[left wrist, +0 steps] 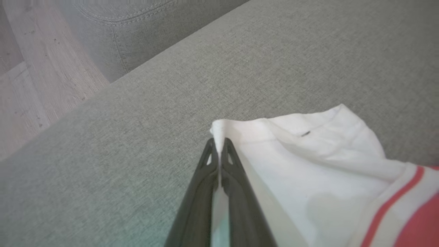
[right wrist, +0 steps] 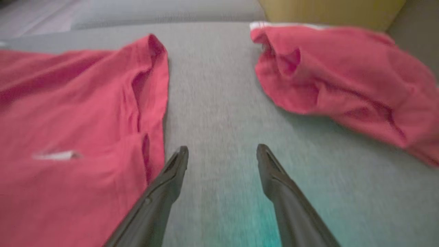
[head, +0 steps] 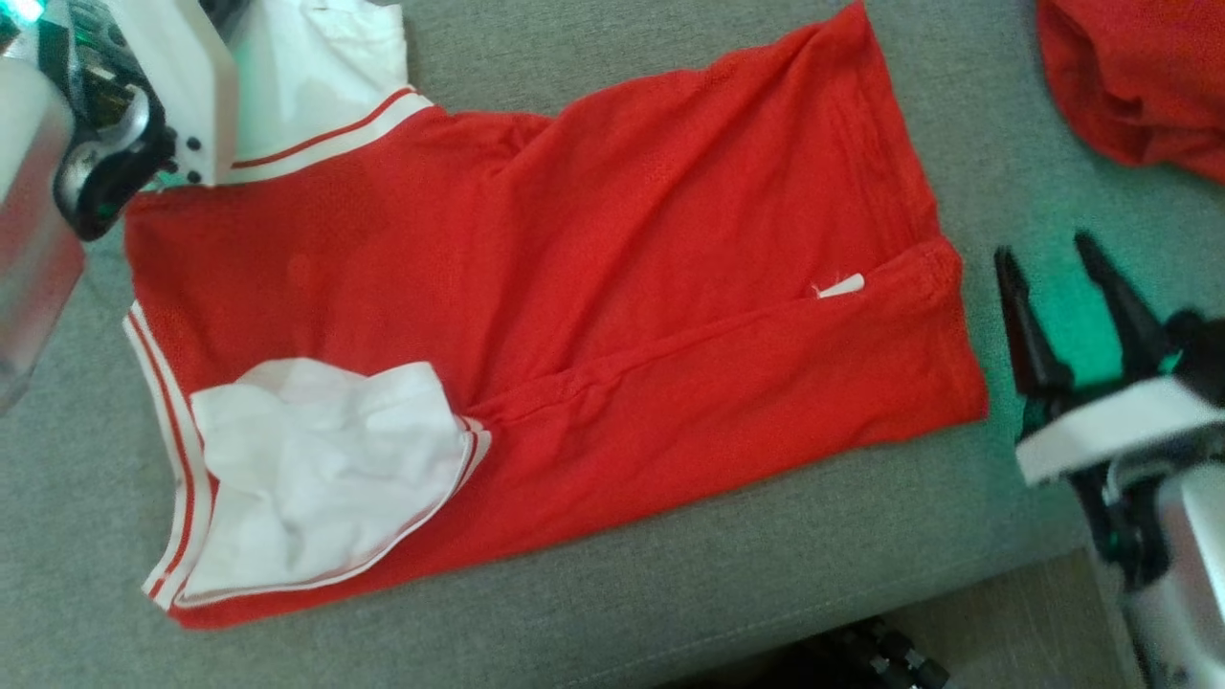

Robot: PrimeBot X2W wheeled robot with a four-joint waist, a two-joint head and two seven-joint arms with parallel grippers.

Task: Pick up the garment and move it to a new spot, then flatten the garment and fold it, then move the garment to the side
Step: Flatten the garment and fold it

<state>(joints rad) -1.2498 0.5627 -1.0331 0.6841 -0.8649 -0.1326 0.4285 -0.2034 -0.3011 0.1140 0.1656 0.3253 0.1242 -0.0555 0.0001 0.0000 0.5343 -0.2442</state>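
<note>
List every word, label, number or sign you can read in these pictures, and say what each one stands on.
No text is readable.
Small white tag on the spread red fabric shirt with white striped sleeves: too small to read.
Short dark mark on its white sleeve: too blurred to read.
Crumpled red garment: no print seen.
</note>
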